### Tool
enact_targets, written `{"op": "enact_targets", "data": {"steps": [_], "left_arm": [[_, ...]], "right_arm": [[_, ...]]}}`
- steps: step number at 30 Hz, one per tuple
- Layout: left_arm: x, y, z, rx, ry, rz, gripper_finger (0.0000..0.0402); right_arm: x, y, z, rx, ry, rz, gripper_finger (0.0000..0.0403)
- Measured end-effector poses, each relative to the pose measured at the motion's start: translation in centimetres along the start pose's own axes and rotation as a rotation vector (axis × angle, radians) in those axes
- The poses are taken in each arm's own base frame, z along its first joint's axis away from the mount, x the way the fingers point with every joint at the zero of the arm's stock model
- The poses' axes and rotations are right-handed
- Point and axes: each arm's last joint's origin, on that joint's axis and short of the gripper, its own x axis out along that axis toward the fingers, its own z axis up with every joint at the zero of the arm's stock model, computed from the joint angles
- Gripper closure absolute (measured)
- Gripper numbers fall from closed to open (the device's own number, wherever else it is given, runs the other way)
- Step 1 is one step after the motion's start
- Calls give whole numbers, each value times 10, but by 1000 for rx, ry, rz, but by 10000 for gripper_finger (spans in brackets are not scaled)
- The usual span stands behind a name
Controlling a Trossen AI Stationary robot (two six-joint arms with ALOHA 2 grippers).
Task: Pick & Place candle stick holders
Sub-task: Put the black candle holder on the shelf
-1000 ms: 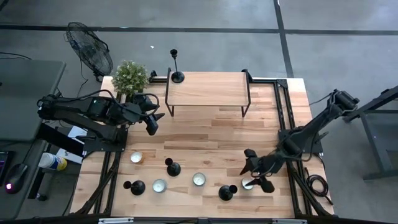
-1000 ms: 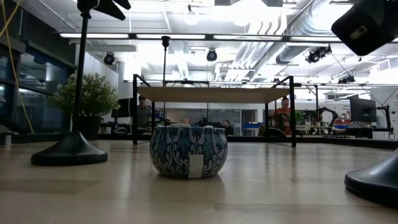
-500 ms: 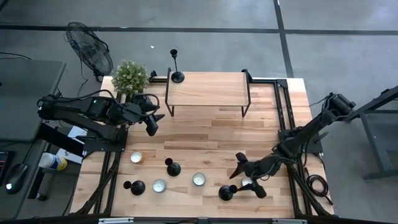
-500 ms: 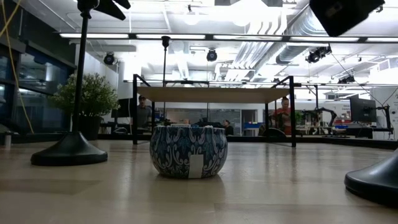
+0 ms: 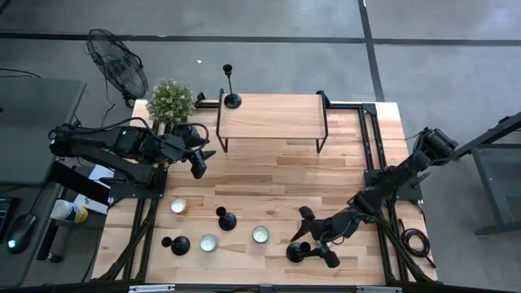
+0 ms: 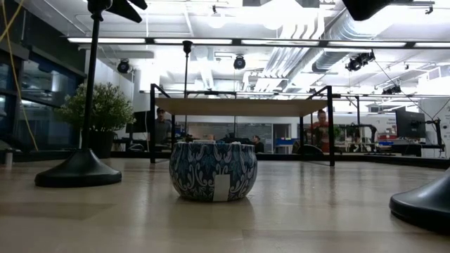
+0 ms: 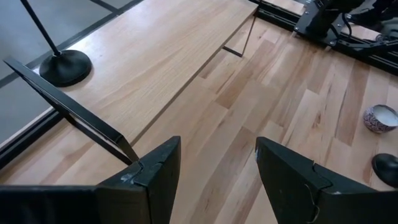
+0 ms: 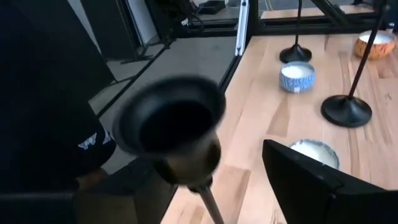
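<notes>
Four slim black candle stick holders show. One stands on the wooden shelf's far left corner point(image 5: 232, 99). Two stand on their bases at the near left point(image 5: 226, 220) point(image 5: 179, 244). One stands at the near middle point(image 5: 295, 252). My right gripper point(image 5: 313, 238) is open and level near the table's near edge. Its fingers stand on either side of that holder's cup top point(image 8: 171, 121); I cannot tell whether they touch it. My left gripper point(image 5: 198, 159) is open and empty beside the shelf's left leg.
A raised wooden shelf point(image 5: 271, 116) on black legs stands at the far middle. A potted plant point(image 5: 170, 99) is at the far left. Low tealight cups point(image 5: 178, 206) point(image 5: 209, 242) point(image 5: 260, 234) sit among the holders. A blue patterned cup point(image 6: 213, 171) shows in the low view.
My right gripper has gone toward the table's left and near edges, from over a tealight cup to the near-middle candle stick holder. It has stayed open. In the low view it has drawn off the picture's top. The holders have not moved.
</notes>
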Motion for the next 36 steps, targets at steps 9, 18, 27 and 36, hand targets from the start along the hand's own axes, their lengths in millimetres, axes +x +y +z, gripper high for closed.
{"op": "enact_targets", "data": {"steps": [9, 18, 27, 36], "left_arm": [[0, 0, 0, 0, 0, 1, 199], [0, 0, 0, -1, -1, 1, 199], [0, 0, 0, 0, -2, 2, 199], [0, -1, 1, -4, -5, -6, 199]], "right_arm": [[0, 2, 4, 1, 1, 39, 258], [0, 3, 3, -1, 8, 67, 336], [0, 4, 6, 12, -18, 89, 381], [1, 0, 13, 17, -26, 52, 372]]}}
